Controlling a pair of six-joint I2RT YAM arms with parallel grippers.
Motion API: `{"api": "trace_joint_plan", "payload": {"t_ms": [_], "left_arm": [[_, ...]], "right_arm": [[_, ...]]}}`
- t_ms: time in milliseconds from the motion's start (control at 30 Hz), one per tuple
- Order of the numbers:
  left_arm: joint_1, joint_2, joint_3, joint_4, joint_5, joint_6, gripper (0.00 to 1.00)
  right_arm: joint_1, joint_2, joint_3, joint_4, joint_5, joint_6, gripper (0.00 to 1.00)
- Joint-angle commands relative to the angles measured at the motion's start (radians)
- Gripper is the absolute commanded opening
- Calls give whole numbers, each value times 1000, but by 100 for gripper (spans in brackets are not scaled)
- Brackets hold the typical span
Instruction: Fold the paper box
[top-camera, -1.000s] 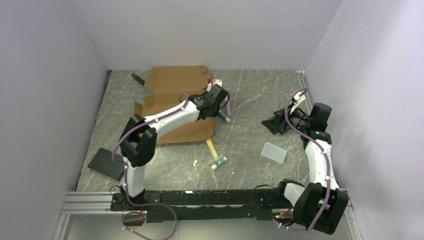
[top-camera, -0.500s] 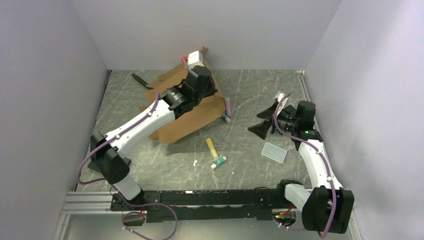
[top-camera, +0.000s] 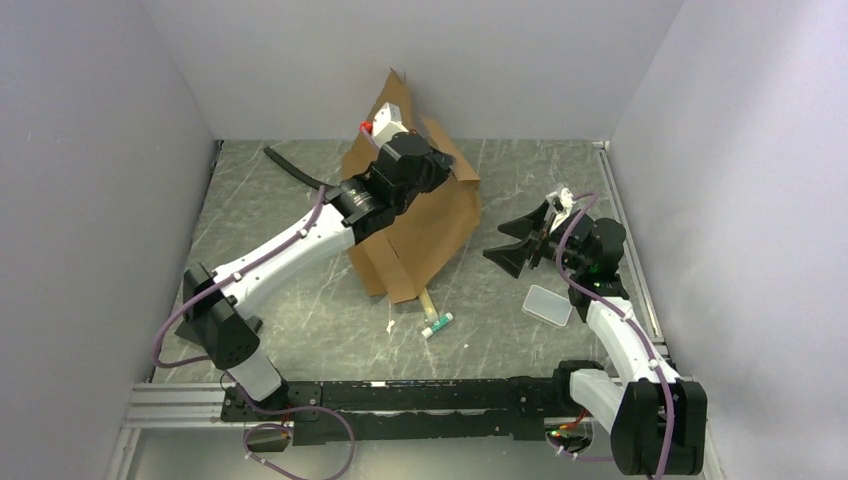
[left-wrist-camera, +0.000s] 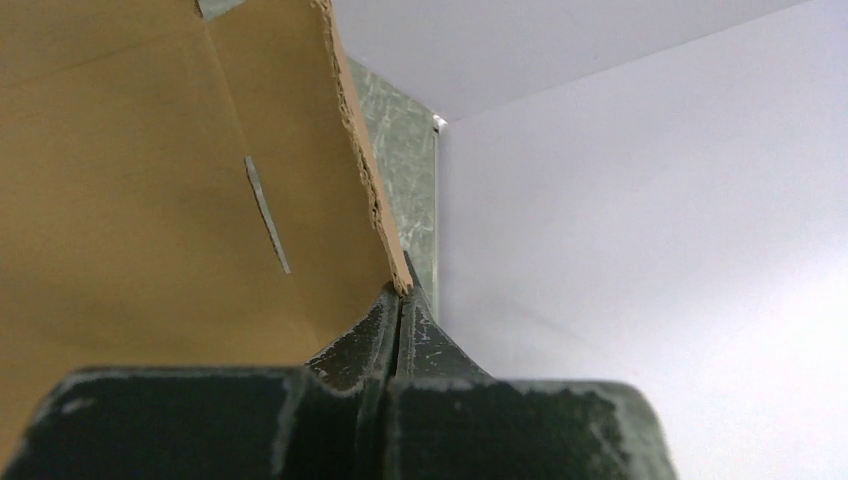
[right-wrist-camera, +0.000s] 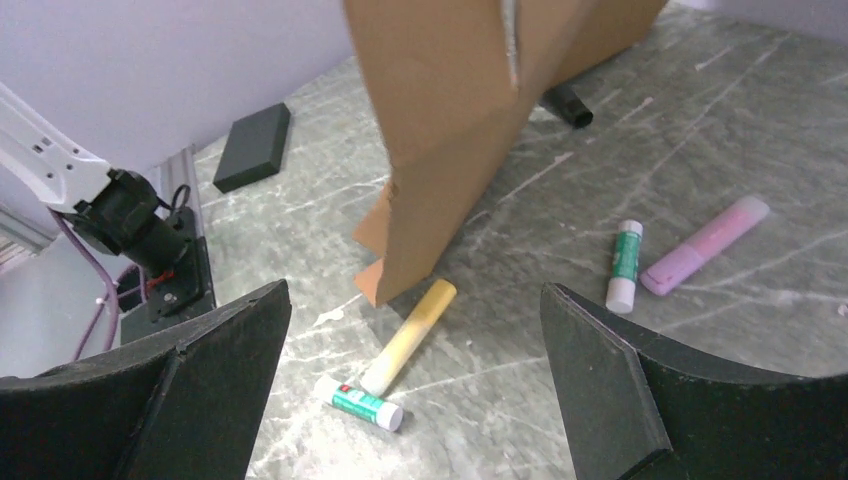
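Top external view: the paper box (top-camera: 425, 225) stands tilted on its near edge at the far middle of the table (top-camera: 300, 330), an upper edge pinched in the clenched left gripper (left-wrist-camera: 400, 305). The right gripper (top-camera: 512, 243) gapes wide and empty, just right of the box.

**Left Arm Is Holding High While Right Gripper Is Gaping Wide**

The left arm (top-camera: 290, 250) is stretching diagonally from its base at the near left toward the far middle, with its elbow sitting low and its wrist raised. The left gripper (left-wrist-camera: 401, 295) is pressing its jaws tight together, pinching an edge of the paper box (left-wrist-camera: 150, 200) between the fingertips. The right arm (top-camera: 615, 335) is rising from its base at the near right and bending inward, its wrist pointing toward the left arm. The right gripper (right-wrist-camera: 415, 292) is hovering well above the table with its jaws standing wide apart, gripping nothing.
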Motion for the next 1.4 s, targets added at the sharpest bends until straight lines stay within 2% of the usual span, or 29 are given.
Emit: {"api": "trace_joint_plan", "payload": {"t_ms": [0,200,300,367,400,433,467,500,600,667,700,800,933,1033,1167,1300,1367], "left_arm": [[-25,47,90,65,-14,-75,0],[-50,82,113,102,-44,-129,0],[-52,93,107,125,-42,-194,0],[-52,96,99,159,-39,-222,0],[-52,96,99,168,-41,-236,0],[-53,96,97,179,-42,-239,0],[-52,94,98,185,-44,-240,0],[-52,91,98,190,-42,-236,0],[-52,73,86,194,-37,-217,0],[-52,52,60,206,-38,-199,0],[-52,39,37,214,-36,-190,2],[-48,-8,-8,230,-22,-147,20],[-27,-92,-66,203,46,-16,40],[3,-190,-137,156,117,106,56],[34,-363,-300,125,226,362,72],[47,-589,-464,157,426,714,88],[47,-674,-492,109,452,863,93]], "right_arm": [[37,-21,-1,159,26,86,100],[86,7,-11,213,118,110,100],[110,5,-21,217,244,116,98],[116,12,-28,229,352,131,92],[117,21,-23,230,392,132,85],[118,30,-14,217,430,128,72],[120,39,-4,207,445,119,64],[122,44,4,196,465,111,46],[122,31,28,163,522,86,14],[122,21,49,145,542,85,0],[122,21,62,137,547,90,0],[113,26,118,107,547,90,0],[97,46,194,69,446,50,0],[86,43,287,-100,338,-87,0],[69,27,445,-411,198,-406,0],[67,51,650,-724,208,-669,0],[68,80,750,-836,223,-746,0]]}}
